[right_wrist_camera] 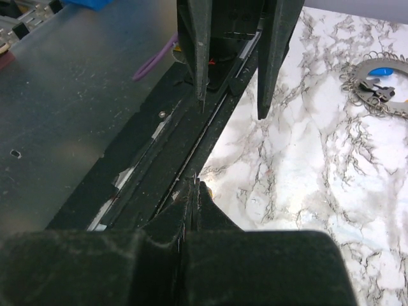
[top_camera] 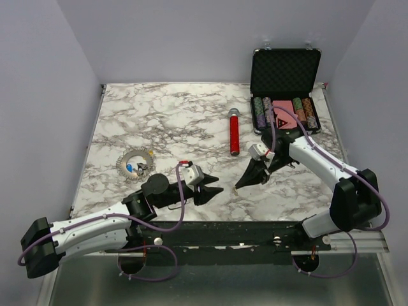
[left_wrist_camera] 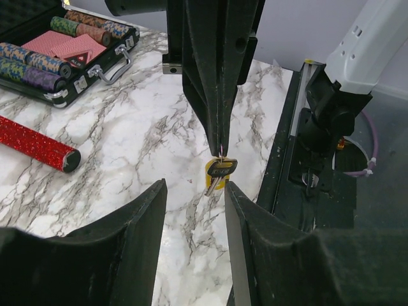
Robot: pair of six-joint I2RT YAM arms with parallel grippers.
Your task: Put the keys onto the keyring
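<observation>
- right gripper is pinching a yellow-headed key by the top of its head, jaws clamped on it, blade dangling over the counter
- left gripper is hovering with jaws apart just short of that key, seemingly not touching
- keyring is lying well apart on the counter's left side
- key's looking tiny, light, stiff, slick; I'm guessing the flat plastic head is the spot to grab, not the blade
</observation>
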